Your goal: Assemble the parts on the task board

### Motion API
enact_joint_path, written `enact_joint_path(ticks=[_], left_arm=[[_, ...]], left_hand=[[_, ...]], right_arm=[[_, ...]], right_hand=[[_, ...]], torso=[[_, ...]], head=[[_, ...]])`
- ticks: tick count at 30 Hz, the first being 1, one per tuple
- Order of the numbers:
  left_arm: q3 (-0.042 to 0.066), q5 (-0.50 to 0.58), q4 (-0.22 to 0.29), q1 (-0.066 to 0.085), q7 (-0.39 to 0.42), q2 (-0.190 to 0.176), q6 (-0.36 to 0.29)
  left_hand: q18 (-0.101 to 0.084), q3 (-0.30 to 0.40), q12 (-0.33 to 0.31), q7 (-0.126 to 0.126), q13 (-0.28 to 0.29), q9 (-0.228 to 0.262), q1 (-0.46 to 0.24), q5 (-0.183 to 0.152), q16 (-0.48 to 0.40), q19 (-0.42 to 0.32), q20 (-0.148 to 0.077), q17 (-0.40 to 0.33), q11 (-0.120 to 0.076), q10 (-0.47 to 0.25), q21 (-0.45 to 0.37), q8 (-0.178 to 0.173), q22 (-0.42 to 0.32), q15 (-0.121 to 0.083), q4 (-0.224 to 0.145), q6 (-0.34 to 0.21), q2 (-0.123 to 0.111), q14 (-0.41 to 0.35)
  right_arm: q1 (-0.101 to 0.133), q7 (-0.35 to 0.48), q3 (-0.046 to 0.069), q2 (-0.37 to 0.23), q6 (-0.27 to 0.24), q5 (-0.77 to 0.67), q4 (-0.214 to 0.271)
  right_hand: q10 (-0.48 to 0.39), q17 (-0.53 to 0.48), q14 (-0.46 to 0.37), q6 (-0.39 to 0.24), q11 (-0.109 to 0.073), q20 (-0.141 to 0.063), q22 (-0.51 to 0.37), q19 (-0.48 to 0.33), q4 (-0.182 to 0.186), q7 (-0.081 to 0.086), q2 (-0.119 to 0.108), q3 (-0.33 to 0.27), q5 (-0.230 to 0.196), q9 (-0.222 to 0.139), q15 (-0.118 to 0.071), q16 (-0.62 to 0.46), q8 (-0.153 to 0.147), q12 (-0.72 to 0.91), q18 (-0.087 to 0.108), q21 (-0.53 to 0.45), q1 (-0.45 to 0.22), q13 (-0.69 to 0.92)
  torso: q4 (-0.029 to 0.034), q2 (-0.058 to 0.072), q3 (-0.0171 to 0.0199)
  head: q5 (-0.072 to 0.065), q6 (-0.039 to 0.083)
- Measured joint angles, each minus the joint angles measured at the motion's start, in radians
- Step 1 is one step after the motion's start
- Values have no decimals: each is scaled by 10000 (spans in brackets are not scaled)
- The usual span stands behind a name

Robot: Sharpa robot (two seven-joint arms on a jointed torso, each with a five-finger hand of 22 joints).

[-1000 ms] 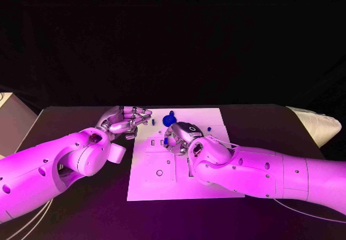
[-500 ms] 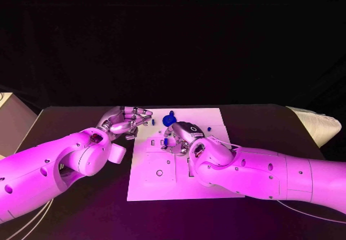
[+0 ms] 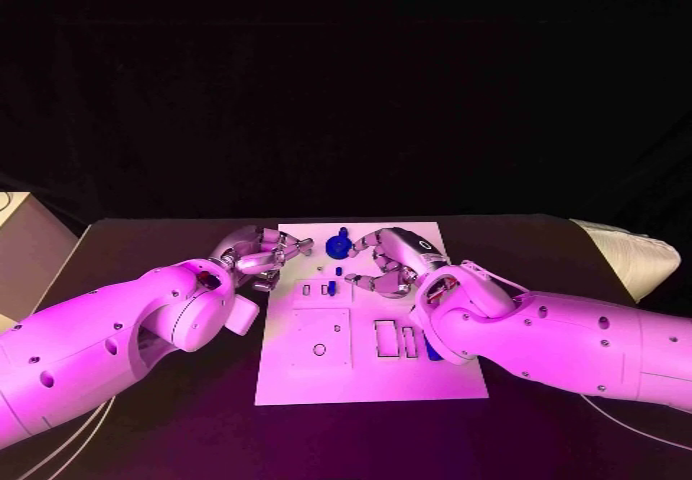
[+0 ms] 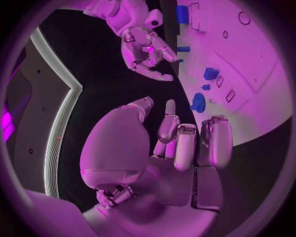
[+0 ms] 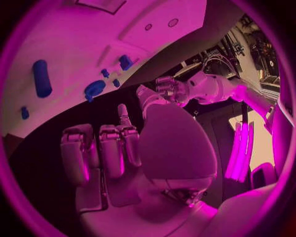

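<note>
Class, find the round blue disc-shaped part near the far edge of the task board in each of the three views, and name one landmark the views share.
Head view: the round blue part stands near the task board's far edge, between the two hands.
Left wrist view: the part lies just beyond the left hand's fingertips.
Right wrist view: it sits near the board's edge, beyond the right hand's fingertips.
Shared landmark: the blue cylinder.

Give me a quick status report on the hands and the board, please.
Left hand empty, fingers curled, at task board's far left edge. Right hand empty, curled, over far board. Blue parts lie loose. Nothing in the way.
</note>
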Motion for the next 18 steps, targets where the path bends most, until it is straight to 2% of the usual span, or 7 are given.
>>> enact_joint_path(ticks=[2, 4, 6, 10, 14, 16, 18], left_arm=[[0, -363, -111, 9, -488, 107, 151], [-1, -761, -229, 47, -1028, 230, 370], [-3, -1096, -337, 105, -1488, 345, 605], [-54, -1748, -661, 349, -2436, 660, 1209], [-355, -2328, -1135, 765, -3242, 1076, 1854], [-490, -2528, -1355, 930, -3503, 1260, 2098], [-584, -2678, -1516, 1048, -3678, 1402, 2274]], left_hand=[[-1, -83, 64, -31, 99, 137, -187, 0, 0, 47, -50, 0, -32, 32, 0, 184, 12, -25, 21, -31, 62, 25], [-149, -120, 76, -67, 161, 245, -277, 0, 58, 129, -53, 0, -36, 36, 70, 323, 13, -57, 26, -67, 90, 17], [-155, -230, 107, -99, 164, 346, -476, 0, 58, 175, -69, 0, -36, 36, 126, 446, 12, -73, 38, -107, 110, 1], [-153, -317, 74, -82, 43, 438, -594, 0, 58, 262, -87, 0, -36, 36, 127, 531, 12, -73, 37, -230, 176, 1], [-152, -356, -309, -70, -468, 521, -659, 0, 58, 262, -87, -1, -43, -326, 127, 583, 12, -72, -2, -426, 242, 1], [-153, -385, -594, -11, -846, 579, -659, 0, 14, 142, -49, -1, -15, -604, 68, 584, 11, -72, -1, -589, 243, 1], [-153, -397, -641, 4, -909, 588, -659, 0, 11, 113, -53, -1, 0, -651, 69, 583, 12, -72, 11, -604, 243, 1]], right_arm=[[131, 320, 15, -338, -24, 300, 184], [277, 546, 41, -641, -29, 590, 297], [400, 681, 64, -851, -29, 851, 343], [646, 860, 100, -1161, -21, 1475, 337], [923, 956, 136, -1401, 9, 2250, 112], [1004, 973, 141, -1462, 29, 2559, 8], [1048, 979, 142, -1489, 53, 2783, -67]], right_hand=[[0, 0, 0, 0, 0, 0, 0, 0, 0, 0, 2, 0, 121, 12, 0, 0, 0, 0, 0, 0, 2, 0], [0, 0, 0, 0, 0, 0, 0, 0, 0, 0, 52, 0, 254, 18, 0, 0, 0, 0, -1, 0, 52, -1], [0, 0, 0, 17, 0, 0, -1, 0, 0, -17, 52, 0, 266, 19, 0, 0, 0, 0, -1, 0, 52, -1], [0, 0, 0, 34, 0, -1, -1, 0, -17, -33, 52, -17, 519, 30, 0, 0, 0, 1, 0, 0, 52, -1], [0, 0, 0, 34, 0, -1, -2, 0, -27, -33, 52, -27, 654, 29, 0, 0, 0, 1, -1, 0, 52, -1], [0, 0, 0, 34, -1, -1, -2, 0, -27, -33, 52, -27, 654, 29, 0, 0, 0, 1, 0, 0, 52, -1], [0, 0, 0, 34, -1, -1, -2, 0, -27, -33, 52, -27, 654, 29, 0, 0, 0, 1, -1, 0, 52, -2]], torso=[[-7, -55, 12], [-16, -105, 35], [-23, -150, 51], [-30, -241, 92], [-30, -317, 147], [-30, -344, 170], [-29, -360, 183]], head=[[31, -15], [64, -35], [94, -54], [146, -97], [186, -147], [197, -172], [208, -184]])
